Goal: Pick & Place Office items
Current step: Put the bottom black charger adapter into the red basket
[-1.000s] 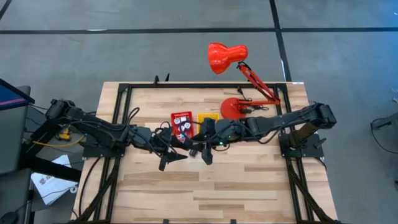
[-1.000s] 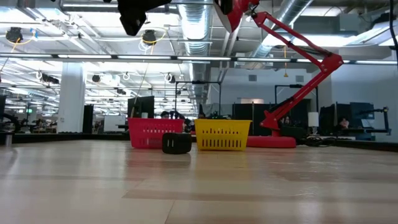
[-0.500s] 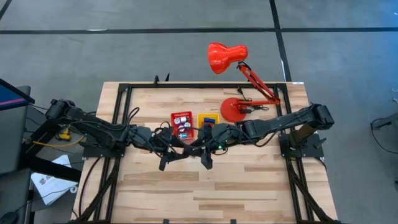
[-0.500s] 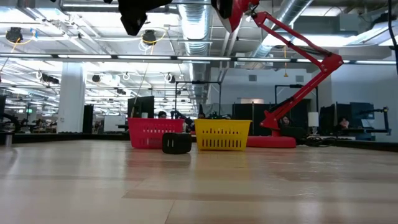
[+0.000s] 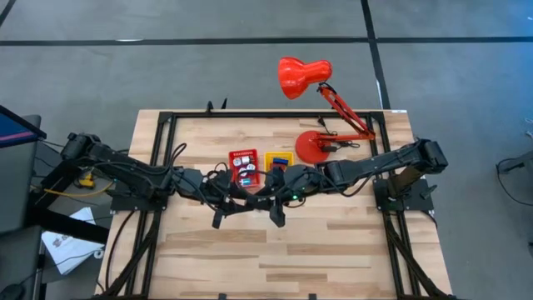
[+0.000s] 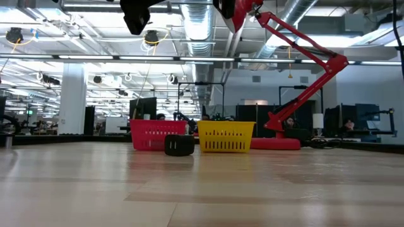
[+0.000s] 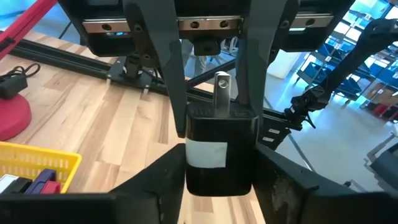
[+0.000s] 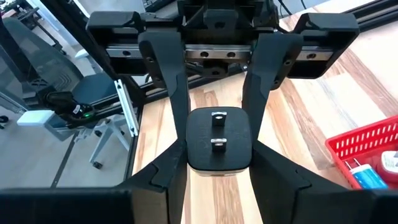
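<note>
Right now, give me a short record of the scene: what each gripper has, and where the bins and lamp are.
left gripper: shut on black plug adapter, above mid-table
right gripper: shut on same adapter, facing left gripper
red bin: left of yellow bin, small items inside
red lamp: base right of yellow bin

Both arms are crossing the middle of the counter [image 5: 333, 242], blocking the way to the red bin [image 5: 243, 164] and yellow bin [image 5: 279, 159]. The red desk lamp [image 5: 321, 108] is crowding the far right corner. The near half is lying open.
</note>
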